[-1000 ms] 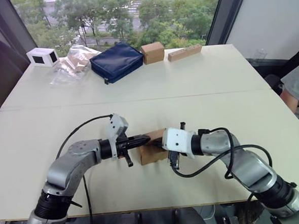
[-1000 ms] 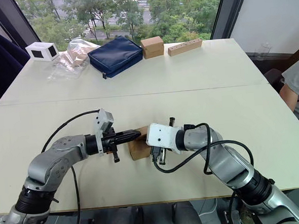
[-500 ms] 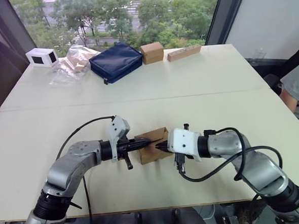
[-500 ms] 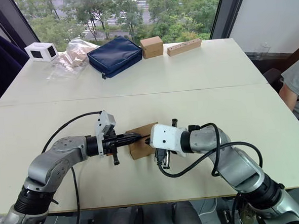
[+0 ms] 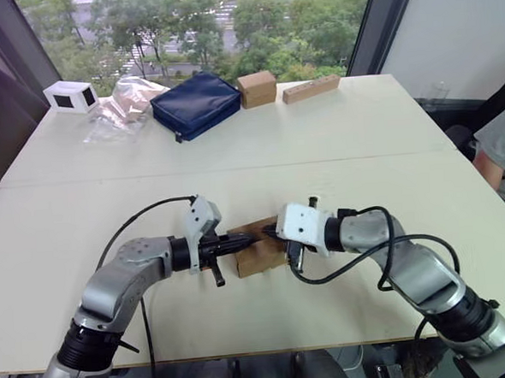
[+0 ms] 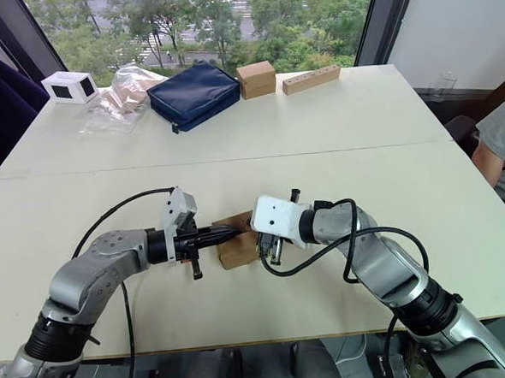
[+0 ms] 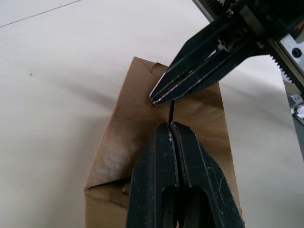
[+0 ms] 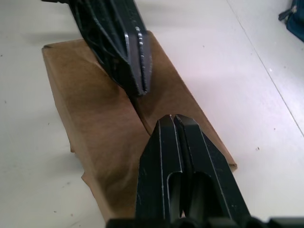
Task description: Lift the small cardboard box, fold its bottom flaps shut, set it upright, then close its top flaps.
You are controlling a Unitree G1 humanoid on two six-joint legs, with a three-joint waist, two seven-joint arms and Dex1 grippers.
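The small cardboard box (image 5: 261, 257) stands on the table near the front edge, between my two arms. Its top flaps (image 7: 137, 109) lie folded flat and meet in a narrow seam (image 8: 137, 111). My left gripper (image 5: 252, 237) is shut, and its tip rests on the box top at the seam. My right gripper (image 5: 266, 233) is shut too and comes in from the other side, its tip on the same seam. The two tips nearly touch, as the left wrist view shows with the left gripper (image 7: 170, 126) facing the right gripper (image 7: 154, 97). The bottom flaps are hidden under the box.
Along the table's far edge lie a white box (image 5: 72, 96), a clear plastic bag (image 5: 123, 107), a navy pouch (image 5: 198, 104), a squarer tan box (image 5: 257, 88) and a long tan block (image 5: 311, 88). A person's arm (image 5: 499, 152) shows at the right edge.
My right gripper drew back to the right while a top flap stood raised, then came in again over the box. The flap now lies flat. My left gripper has barely moved.
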